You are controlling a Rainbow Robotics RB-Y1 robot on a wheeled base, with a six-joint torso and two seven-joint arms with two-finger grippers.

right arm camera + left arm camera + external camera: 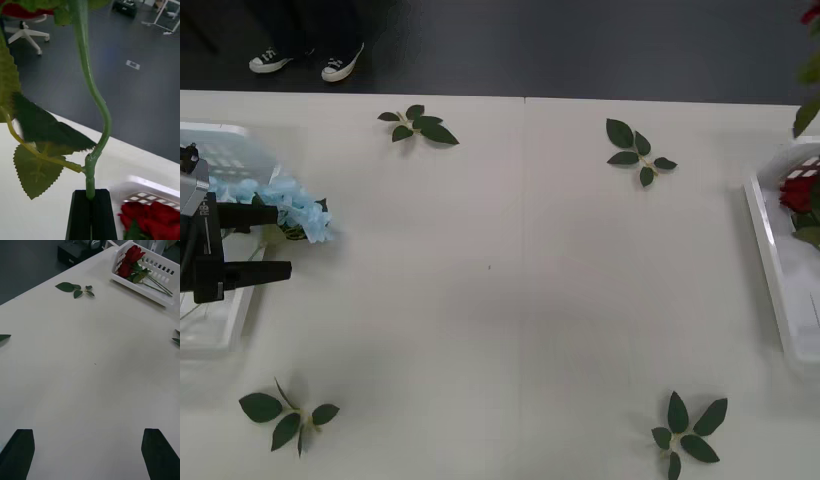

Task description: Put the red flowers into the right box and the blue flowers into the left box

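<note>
My right gripper (90, 210) is shut on the green stem of a red flower (89, 93) and holds it upright by the far end of the right box (150, 187); its leaves (810, 90) hang at the front view's right edge. More red flowers (798, 192) lie in that white box (772, 262). The left box (220, 150) sits at the table's left edge with blue flowers (292, 206) draped over its right rim. My left gripper (283, 241) hovers open over that rim, just beside the blue blooms, with nothing between its black fingers (17, 453).
Loose leaf sprigs lie on the white table: far left (418, 125), far right (638, 153), near left (288, 412) and near right (688, 432). A dark floor lies beyond the far table edge.
</note>
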